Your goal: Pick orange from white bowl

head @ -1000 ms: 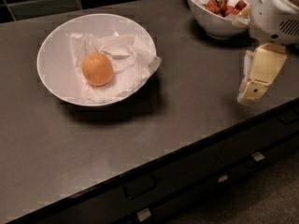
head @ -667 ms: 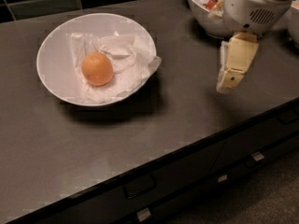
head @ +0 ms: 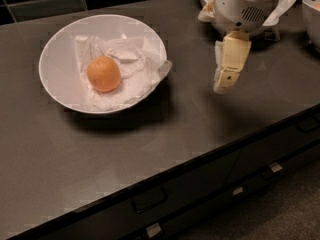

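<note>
Well right of white bowl, pincer hangs over dark counter, holding nothing; opening unclear

— Where does the round, matte-peeled orange fruit sit?
— Inside the wide, shallow, glossy white bowl, a little left of the bowl's middle, resting whole on the crumpled white paper that lines it.
— And the bowl itself?
— Upright on the dark desk, with a corner of the paper spilling over its right rim.
— The end effector?
— The end effector hangs pointing down to the right of the bowl, well apart from it, touching neither bowl nor orange.
</note>
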Robot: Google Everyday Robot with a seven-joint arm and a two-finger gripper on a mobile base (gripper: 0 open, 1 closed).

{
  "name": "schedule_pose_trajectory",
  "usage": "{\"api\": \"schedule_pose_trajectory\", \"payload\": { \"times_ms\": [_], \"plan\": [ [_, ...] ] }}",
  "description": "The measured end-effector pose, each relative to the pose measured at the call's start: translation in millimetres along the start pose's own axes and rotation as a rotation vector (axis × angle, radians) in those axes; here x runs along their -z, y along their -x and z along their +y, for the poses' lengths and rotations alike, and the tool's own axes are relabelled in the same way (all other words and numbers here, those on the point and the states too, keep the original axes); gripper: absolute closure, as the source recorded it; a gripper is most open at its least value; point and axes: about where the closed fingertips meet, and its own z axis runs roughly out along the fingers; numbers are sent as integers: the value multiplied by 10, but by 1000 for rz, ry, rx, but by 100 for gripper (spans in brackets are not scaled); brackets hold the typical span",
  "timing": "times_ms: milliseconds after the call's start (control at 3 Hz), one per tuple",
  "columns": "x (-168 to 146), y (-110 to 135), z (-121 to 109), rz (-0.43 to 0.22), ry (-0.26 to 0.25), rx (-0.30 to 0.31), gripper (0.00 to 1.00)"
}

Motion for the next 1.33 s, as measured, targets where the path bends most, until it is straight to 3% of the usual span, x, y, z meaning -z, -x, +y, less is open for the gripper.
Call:
{"api": "schedule_pose_trajectory", "payload": {
  "times_ms": [333, 1000, 1333],
  "plan": [
    [-61, 210, -96, -19, 4, 52, 0],
    [-303, 1036, -466, -90, 9, 245, 0],
    [-303, 1037, -466, -90, 9, 245, 0]
  ]
}}
